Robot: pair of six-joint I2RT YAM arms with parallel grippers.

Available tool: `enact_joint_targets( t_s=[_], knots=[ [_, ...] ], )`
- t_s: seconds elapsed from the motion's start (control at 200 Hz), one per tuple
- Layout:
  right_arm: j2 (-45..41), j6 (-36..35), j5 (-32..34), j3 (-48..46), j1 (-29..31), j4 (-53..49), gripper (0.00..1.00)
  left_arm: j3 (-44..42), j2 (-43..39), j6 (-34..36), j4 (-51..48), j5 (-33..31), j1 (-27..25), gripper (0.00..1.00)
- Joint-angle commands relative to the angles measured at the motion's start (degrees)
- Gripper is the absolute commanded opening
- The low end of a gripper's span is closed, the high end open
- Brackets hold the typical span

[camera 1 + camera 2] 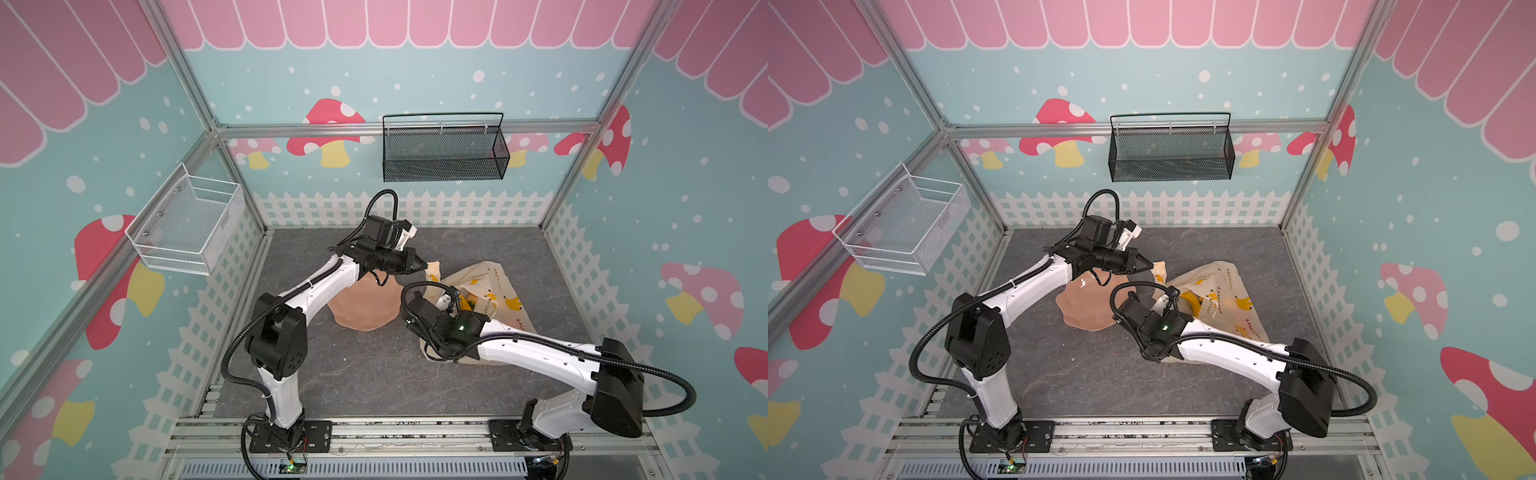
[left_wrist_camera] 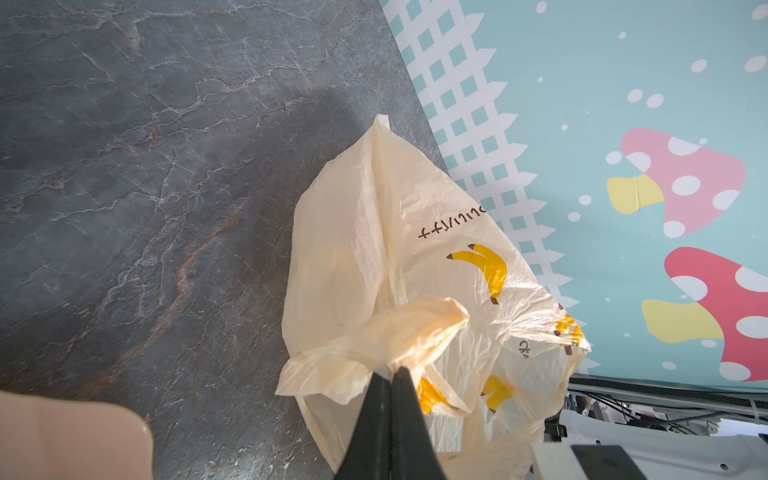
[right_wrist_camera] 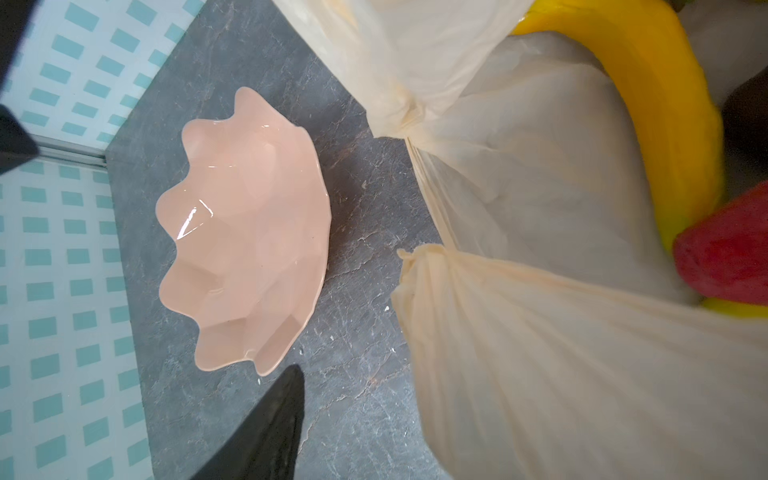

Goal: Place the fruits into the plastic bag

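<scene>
Presently, left jaws pinch a loop handle (image 2: 415, 328) of the plastic bag (image 1: 494, 291), which I judge props its mouth open on the bench (image 1: 353, 374). Right jaws stand spread, empty, beside that mouth. Banana (image 3: 665, 104) and strawberry (image 3: 723, 257) lie inside.

Lighting: bright, even, soft shadows. You get glare on the pink dish (image 3: 245, 232); the near banana (image 3: 665, 104) blurs; top views bend at edges.

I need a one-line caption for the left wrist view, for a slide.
Left pincer shut on a handle of the banana-printed plastic bag, grey table beneath.
</scene>
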Motion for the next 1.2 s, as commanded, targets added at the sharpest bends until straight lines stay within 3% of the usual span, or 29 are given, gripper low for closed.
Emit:
enact_joint_targets(
  t_s=[0.0,0.235,0.445,0.54,0.66,0.77,1.001,1.196],
  knots=[
    [1.71,-0.28,-1.07,-0.67,-0.39,0.56,0.58,-0.07,-1.66,1.17,0.37,0.97,0.68,0.0],
    [2.1,4.01,-0.05,-2.5,-0.32,-3.46,0.56,-0.32,-1.53,1.22,0.34,0.8,1.01,0.0],
    [4.78,2.92,1.78,-2.65,-1.07,-3.63,0.47,-0.65,-1.62,1.04,0.51,0.49,1.0,0.0],
    [5.78,2.77,1.67,-3.58,-1.54,-3.41,0.39,-0.93,-1.79,0.8,0.77,0.53,0.96,0.0],
    [5.4,-0.45,0.65,-6.42,-2.45,2.72,0.38,-1.33,-2.01,0.59,1.13,0.57,0.97,0.0],
    [5.42,-2.64,-0.54,-7.63,-2.87,6.36,0.3,-1.57,-2.19,0.6,1.14,0.49,0.96,0.0],
    [0.96,-10.13,-4.77,-12.54,-2.92,20.42,0.03,-1.83,-2.47,0.5,1.31,0.36,1.1,0.0],
    [-3.72,-12.12,-7.49,-15.72,-2.87,22.5,0.0,-1.73,-2.37,0.38,1.5,0.31,1.22,0.0]
  ],
)
